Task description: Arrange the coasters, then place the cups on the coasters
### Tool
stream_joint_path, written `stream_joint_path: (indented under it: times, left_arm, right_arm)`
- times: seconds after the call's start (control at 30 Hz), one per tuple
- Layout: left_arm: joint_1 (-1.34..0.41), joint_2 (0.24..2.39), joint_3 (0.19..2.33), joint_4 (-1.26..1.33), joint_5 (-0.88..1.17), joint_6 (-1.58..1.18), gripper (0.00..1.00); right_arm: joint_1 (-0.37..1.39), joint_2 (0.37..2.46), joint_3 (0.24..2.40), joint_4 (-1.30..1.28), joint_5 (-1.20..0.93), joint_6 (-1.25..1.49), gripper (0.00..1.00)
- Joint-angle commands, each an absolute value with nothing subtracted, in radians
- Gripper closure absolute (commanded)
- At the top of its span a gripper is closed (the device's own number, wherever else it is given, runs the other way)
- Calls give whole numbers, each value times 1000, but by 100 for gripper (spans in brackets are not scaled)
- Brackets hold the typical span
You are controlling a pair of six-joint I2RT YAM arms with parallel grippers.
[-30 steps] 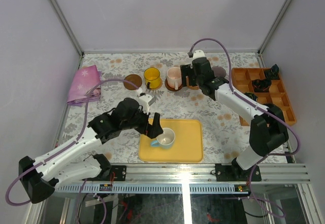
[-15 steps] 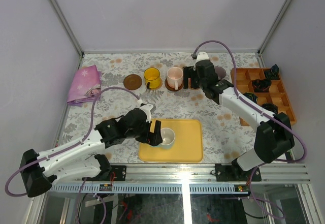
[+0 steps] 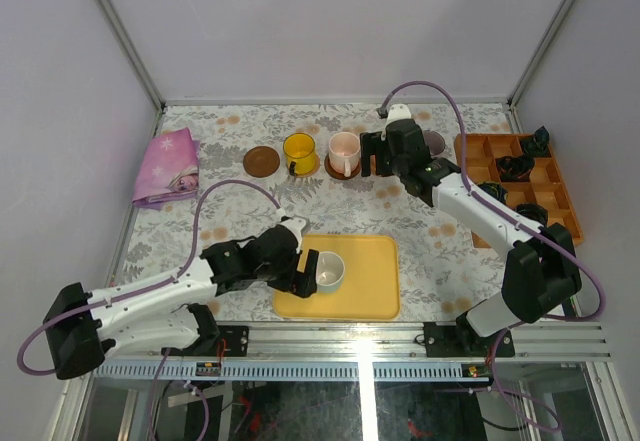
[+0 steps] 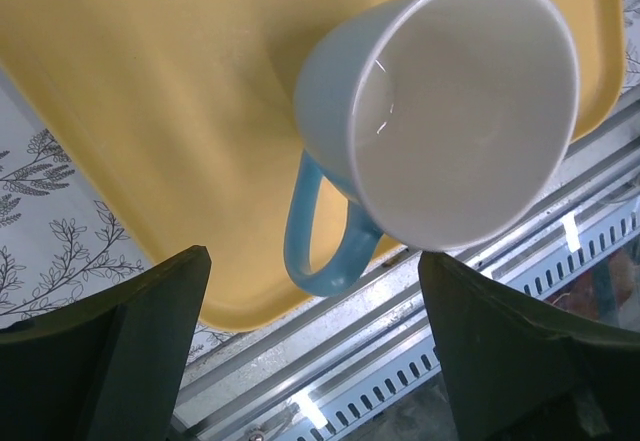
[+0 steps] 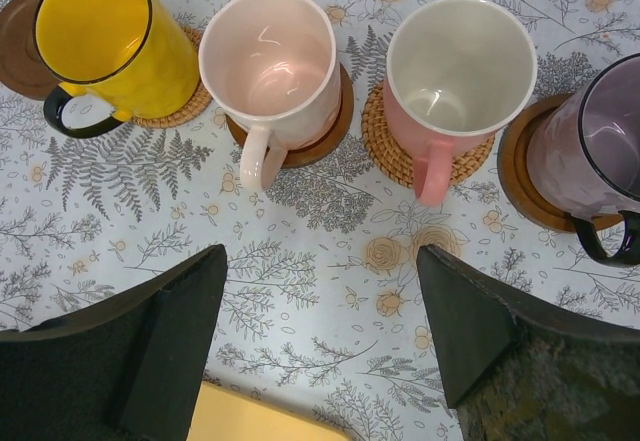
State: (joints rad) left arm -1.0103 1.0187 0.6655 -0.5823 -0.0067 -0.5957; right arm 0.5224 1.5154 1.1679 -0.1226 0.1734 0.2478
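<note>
A light blue cup [image 4: 450,111] with a white inside stands on the yellow tray [image 4: 150,111]. My left gripper [image 4: 312,261] is open beside it. Its fingers [image 4: 150,341] flank the cup's handle [image 4: 315,231] without touching. From above, the left gripper [image 3: 308,271] sits left of that cup [image 3: 328,271]. My right gripper [image 5: 322,261] hangs open and empty over bare cloth. Beyond it stand four cups on coasters: yellow [image 5: 110,36], pale pink [image 5: 268,61], pink [image 5: 458,61] and purple-grey [image 5: 600,151]. One dark brown coaster [image 3: 262,160] lies bare at the row's left.
A folded pink cloth [image 3: 165,166] lies at the far left. An orange compartment box [image 3: 520,186] with dark parts stands at the right. A metal rail [image 3: 360,341] runs along the near edge just past the tray.
My left gripper has drawn back and sunk beside the blue cup's handle, its jaws a little narrower. The right gripper barely moved, staying open.
</note>
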Motion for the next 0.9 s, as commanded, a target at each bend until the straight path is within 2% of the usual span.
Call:
stream_joint_path:
  times: [0.0, 0.47, 0.77, 0.87]
  left_arm:
    - [-1020, 1041, 647, -497, -62, -572, 17]
    - [-1023, 1125, 699, -407, -88, -358, 36]
    - [-1023, 1170, 721, -328, -8, -250, 38]
    - [-1023, 1177, 722, -312, 16, -207, 41]
  right_arm:
    - [517, 1492, 1172, -93, 150, 263, 16]
    - [517, 1494, 1159, -109, 136, 262, 16]
    - [517, 1483, 1137, -118, 106, 257, 16]
    - [517, 1471, 1126, -121, 111, 257, 16]
